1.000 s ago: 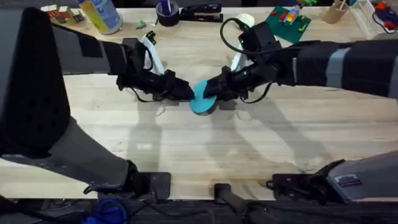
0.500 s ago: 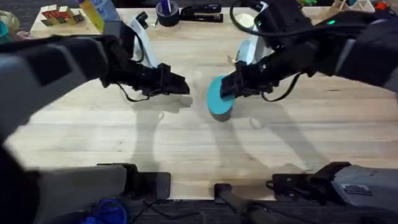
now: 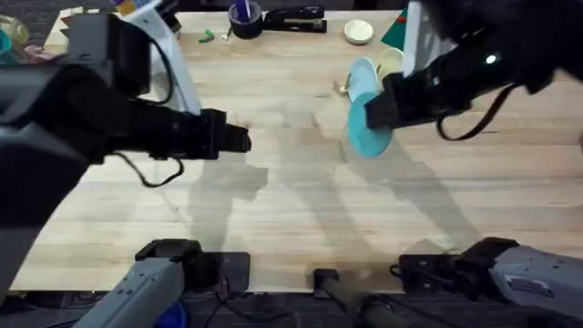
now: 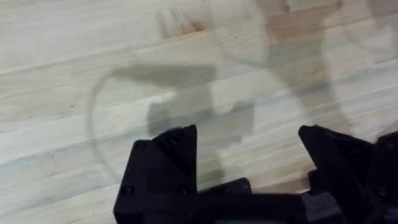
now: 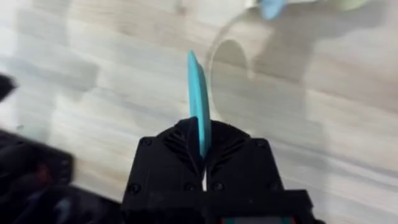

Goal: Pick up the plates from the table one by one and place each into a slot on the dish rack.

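Fingers (image 5: 186, 146) of our right gripper (image 5: 200, 163) pinched on the turquoise plate (image 3: 368, 135), held on edge above the table (image 3: 301, 200), our left gripper (image 4: 247, 146) spread wide, holding nothing, no writing we can read.

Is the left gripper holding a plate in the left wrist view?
No, the left gripper is open, with bare table between its fingers.

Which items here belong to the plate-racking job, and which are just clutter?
Job: turquoise plate, edge-on in the right end effector; pale blue plate and cream plate behind it; table.

Clutter: white dish, stapler, tape roll, green baseplate.
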